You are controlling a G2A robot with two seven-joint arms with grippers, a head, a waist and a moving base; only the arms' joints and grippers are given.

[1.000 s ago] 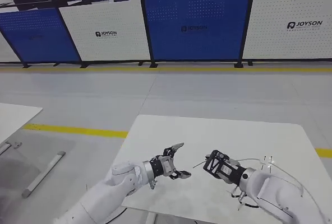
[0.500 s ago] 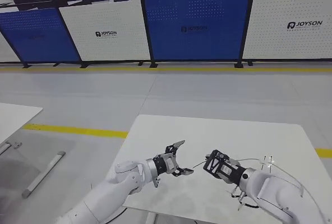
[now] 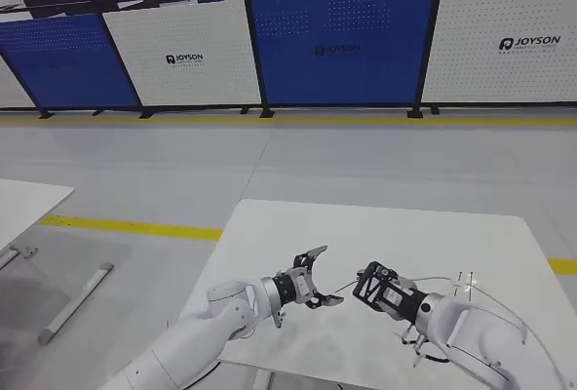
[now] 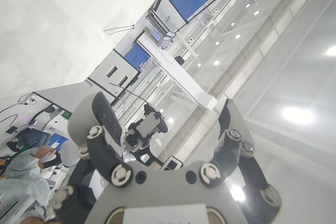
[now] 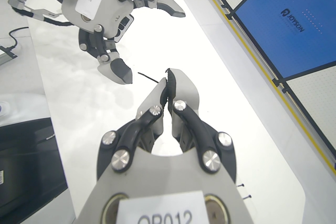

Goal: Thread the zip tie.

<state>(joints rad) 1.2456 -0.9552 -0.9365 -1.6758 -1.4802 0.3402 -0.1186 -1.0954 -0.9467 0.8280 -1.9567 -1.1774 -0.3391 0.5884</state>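
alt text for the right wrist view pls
The right gripper is shut on a thin black zip tie, whose free end points toward the open left gripper close by, over a white table.

- The zip tie (image 5: 148, 77) is mostly hidden between the pressed-together fingers of the right gripper (image 5: 166, 83); just a thin black end pokes out.
- From the top, the zip tie's end shows as a thin dark line.
- Two tiny dark things (image 5: 247, 196) near the table (image 5: 223, 104) edge are too small to tell what they are.
- In the left wrist view, a finger (image 4: 106, 114) of the left gripper (image 4: 162, 101) covers part of the right gripper farther off.
- The bottom edge of the top view cuts off the left arm (image 3: 196, 336) and the right arm (image 3: 474, 336).
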